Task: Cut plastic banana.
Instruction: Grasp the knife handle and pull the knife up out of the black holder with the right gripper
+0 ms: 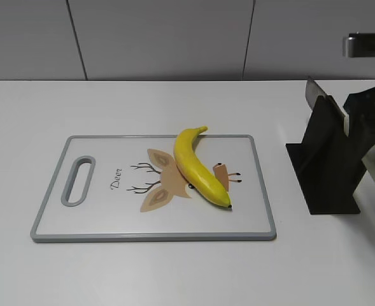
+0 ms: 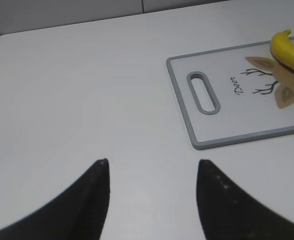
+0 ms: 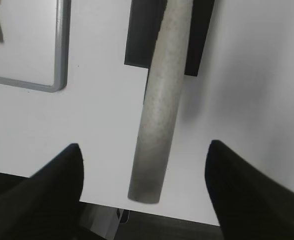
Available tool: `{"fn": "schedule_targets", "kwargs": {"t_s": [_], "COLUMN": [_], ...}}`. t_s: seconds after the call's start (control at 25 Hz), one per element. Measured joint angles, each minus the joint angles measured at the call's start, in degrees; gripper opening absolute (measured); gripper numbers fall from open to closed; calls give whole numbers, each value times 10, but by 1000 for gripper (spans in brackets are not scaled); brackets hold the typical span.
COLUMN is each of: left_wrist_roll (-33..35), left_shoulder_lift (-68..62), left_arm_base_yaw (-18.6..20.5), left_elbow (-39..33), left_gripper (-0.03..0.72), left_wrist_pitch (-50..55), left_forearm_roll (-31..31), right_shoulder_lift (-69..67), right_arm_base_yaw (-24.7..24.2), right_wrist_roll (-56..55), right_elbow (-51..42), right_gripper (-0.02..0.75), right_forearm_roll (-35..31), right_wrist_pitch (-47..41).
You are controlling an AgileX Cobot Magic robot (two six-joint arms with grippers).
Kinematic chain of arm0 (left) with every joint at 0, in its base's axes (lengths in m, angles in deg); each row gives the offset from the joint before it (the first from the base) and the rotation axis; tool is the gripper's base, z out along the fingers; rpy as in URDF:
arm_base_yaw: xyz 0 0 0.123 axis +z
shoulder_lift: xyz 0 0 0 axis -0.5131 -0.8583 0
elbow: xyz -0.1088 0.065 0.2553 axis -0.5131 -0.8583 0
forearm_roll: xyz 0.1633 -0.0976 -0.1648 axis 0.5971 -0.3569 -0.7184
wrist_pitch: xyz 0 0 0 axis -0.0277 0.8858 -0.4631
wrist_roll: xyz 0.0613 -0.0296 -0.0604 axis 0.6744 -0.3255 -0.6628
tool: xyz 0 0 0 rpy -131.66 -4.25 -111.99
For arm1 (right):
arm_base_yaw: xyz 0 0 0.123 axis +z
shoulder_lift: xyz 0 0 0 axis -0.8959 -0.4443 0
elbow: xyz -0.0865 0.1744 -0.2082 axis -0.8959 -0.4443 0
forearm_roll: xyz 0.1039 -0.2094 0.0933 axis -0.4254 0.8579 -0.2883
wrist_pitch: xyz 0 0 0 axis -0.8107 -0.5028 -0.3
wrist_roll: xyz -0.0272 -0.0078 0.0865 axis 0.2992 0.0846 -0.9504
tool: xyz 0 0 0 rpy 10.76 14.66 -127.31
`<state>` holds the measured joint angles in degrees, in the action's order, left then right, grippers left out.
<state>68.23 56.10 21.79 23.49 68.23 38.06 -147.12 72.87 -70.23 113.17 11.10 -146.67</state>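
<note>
The right gripper (image 3: 144,150) stands wide open in the lower part of the right wrist view, its two black fingers (image 3: 57,180) parted on either side of a long grey speckled knife handle (image 3: 156,105) without touching it. The handle runs up toward the top of that frame into a black slanted knife stand (image 1: 327,169) (in the exterior view the stand sits at the right, on the white table (image 1: 174,274), with a steel blade tip showing above it).

The left gripper (image 2: 151,172) is also open and holds nothing; its dark fingertips (image 2: 99,175) hover over bare table at the bottom of the left wrist view, well apart from the board's handle slot.

At the centre of the exterior view lies a white rectangular cutting board with a grey rim and a deer drawing (image 1: 72,233). The glossy yellow curved plastic banana (image 1: 197,169) rests whole on its right half, stem toward the board's far edge, dark tip toward the lower right.
</note>
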Motion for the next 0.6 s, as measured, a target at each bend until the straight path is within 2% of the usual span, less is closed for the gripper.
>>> {"fn": "schedule_targets", "kwargs": {"t_s": [0.28,0.6], "left_wrist_roll": [0,0], "left_shoulder_lift": [0,0], "left_arm_base_yaw": [0,0], "left_elbow": [0,0], "left_gripper": [545,545], "left_wrist_pitch": [0,0], "left_forearm_roll": [0,0], "right_shoulder_lift": [-70,-78], "right_arm_base_yaw": [0,0], "right_wrist_roll": [-15,-36], "right_elbow": [1,2], "right_gripper": [585,566], "right_forearm_roll": [4,19], "right_wrist_pitch": [0,0]}}
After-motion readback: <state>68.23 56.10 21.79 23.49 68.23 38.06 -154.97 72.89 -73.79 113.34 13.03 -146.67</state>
